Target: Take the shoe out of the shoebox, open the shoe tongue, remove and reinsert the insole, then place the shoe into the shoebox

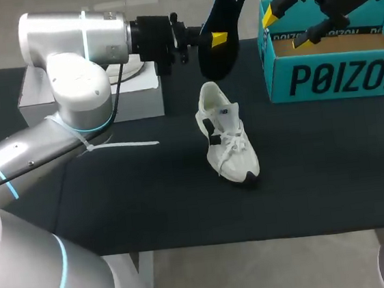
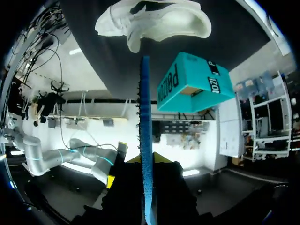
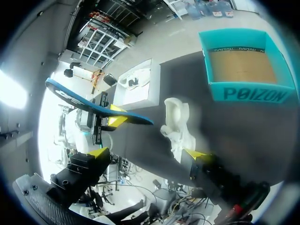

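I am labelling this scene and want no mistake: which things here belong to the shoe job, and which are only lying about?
Belong to the job:
- insole, held in the left gripper
- white shoe, on the black table
- teal shoebox, open, with the open right gripper over it

Only lying about:
- white box, behind the left arm

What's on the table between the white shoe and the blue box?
Nothing. The head view shows only bare black table between the shoe and the shoebox.
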Controlling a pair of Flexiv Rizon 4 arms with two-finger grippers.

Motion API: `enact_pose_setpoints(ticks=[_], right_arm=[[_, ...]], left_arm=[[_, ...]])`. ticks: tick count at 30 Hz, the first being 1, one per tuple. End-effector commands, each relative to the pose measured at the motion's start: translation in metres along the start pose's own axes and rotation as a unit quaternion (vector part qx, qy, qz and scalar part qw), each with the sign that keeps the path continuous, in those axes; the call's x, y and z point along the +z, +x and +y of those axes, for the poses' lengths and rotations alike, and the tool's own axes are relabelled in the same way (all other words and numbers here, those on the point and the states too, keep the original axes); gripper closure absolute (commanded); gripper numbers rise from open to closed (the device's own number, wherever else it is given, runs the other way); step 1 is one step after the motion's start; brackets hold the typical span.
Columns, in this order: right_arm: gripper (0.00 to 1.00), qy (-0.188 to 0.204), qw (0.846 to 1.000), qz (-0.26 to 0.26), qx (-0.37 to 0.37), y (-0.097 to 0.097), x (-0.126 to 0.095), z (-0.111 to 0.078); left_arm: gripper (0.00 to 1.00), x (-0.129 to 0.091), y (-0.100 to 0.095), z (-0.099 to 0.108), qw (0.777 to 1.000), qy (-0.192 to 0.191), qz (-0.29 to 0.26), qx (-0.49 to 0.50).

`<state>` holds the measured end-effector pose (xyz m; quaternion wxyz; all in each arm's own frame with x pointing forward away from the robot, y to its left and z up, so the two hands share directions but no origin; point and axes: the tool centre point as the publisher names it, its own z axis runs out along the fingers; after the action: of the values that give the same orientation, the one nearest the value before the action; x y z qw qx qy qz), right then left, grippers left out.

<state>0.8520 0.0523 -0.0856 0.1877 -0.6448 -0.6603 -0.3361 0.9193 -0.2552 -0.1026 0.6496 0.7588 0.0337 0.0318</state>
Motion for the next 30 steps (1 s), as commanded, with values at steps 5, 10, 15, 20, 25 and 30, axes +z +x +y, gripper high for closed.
enact_pose_setpoints(ticks=[5,10,15,20,25,30], right_arm=[[0.0,-0.011,1.0,0.001,0.003,-0.003,-0.003,-0.001],[0.0,-0.013,1.0,0.001,0.004,-0.002,-0.004,-0.001],[0.0,-0.013,1.0,-0.001,0.004,-0.002,-0.005,-0.003],[0.0,-0.012,1.0,0.0,0.005,-0.002,-0.003,-0.004],[0.0,-0.009,1.0,0.002,0.006,-0.001,0.002,-0.005],[0.0,-0.006,1.0,0.002,0.007,-0.001,0.003,-0.007]], left_arm=[[1.0,0.008,0.003,-0.032,0.698,-0.098,0.065,0.706],[1.0,0.011,0.003,-0.036,0.688,-0.111,0.11,0.708],[1.0,0.011,0.003,-0.036,0.668,-0.113,0.114,0.727],[1.0,0.011,0.003,-0.036,0.637,-0.12,0.117,0.752],[1.0,0.006,0.025,-0.019,0.847,-0.133,0.2,0.475],[1.0,0.003,0.043,-0.02,0.919,-0.152,0.234,0.28]])
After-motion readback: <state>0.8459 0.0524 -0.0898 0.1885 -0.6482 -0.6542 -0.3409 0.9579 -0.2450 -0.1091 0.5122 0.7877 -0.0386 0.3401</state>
